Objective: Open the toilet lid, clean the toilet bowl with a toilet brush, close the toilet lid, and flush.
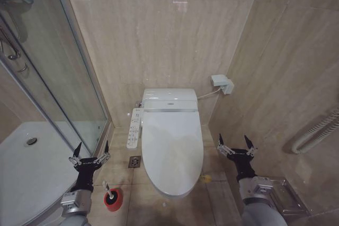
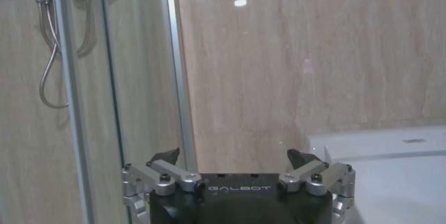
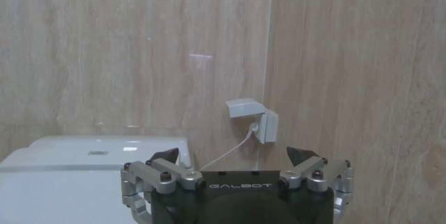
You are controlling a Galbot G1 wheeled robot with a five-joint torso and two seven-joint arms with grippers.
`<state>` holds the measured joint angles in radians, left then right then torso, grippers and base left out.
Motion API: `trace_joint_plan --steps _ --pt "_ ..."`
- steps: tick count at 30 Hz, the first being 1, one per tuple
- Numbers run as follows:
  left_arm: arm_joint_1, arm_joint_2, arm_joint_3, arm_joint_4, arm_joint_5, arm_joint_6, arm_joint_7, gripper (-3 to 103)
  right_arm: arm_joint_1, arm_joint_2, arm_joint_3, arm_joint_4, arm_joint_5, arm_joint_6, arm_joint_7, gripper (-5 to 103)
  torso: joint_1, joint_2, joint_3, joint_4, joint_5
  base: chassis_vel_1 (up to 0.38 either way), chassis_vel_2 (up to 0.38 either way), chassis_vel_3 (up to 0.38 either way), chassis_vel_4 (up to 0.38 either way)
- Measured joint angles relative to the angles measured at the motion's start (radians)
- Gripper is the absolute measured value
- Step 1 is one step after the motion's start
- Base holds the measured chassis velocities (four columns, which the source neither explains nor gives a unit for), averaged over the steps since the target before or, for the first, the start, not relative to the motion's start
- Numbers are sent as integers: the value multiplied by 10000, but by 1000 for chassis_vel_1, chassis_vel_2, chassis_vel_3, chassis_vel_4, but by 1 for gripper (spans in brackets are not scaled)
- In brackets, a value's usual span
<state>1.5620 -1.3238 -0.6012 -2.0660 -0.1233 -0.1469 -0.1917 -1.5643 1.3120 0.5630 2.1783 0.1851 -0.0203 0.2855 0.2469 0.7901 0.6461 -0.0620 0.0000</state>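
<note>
Both grippers hung with fingers spread wide and held nothing, the left gripper (image 1: 90, 151) beside the shower glass (image 1: 63, 78) and the right gripper (image 1: 236, 145) near the side wall. Between them the toilet lid (image 1: 172, 149) lay closed over the toilet bowl (image 1: 170, 194), and the head view showed the toilet brush (image 1: 107, 188) standing in its red holder (image 1: 113, 199) on the floor below the left gripper. The right wrist view caught a wall socket (image 3: 259, 119) with its cord, while the left wrist view showed a shower hose (image 2: 49, 72) behind the glass.

Even warm overhead light; small glare spots on glossy wall tiles (image 1: 180, 5) at frame top; wrist views soft, slightly blurred; wide-angle bending at head-view edges.

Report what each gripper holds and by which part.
Nothing is held: the left gripper and right gripper are both open and empty, flanking the closed toilet lid.
</note>
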Motion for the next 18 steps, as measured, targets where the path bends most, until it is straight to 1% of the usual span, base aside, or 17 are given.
trace_joint_plan --steps 6,8,18 --pt "29 49 -43 207 -91 -250 -13 100 0 0 0 0 0 0 0 100 0 0 0 1 -1 0 0 0 0" --pt "38 41 -43 234 -97 -269 -13 98 0 0 0 0 0 0 0 100 0 0 0 1 -1 0 0 0 0" --pt "-9 53 -11 280 -99 -286 4 99 0 0 0 0 0 0 0 100 0 -2 0 1 -1 0 0 0 0"
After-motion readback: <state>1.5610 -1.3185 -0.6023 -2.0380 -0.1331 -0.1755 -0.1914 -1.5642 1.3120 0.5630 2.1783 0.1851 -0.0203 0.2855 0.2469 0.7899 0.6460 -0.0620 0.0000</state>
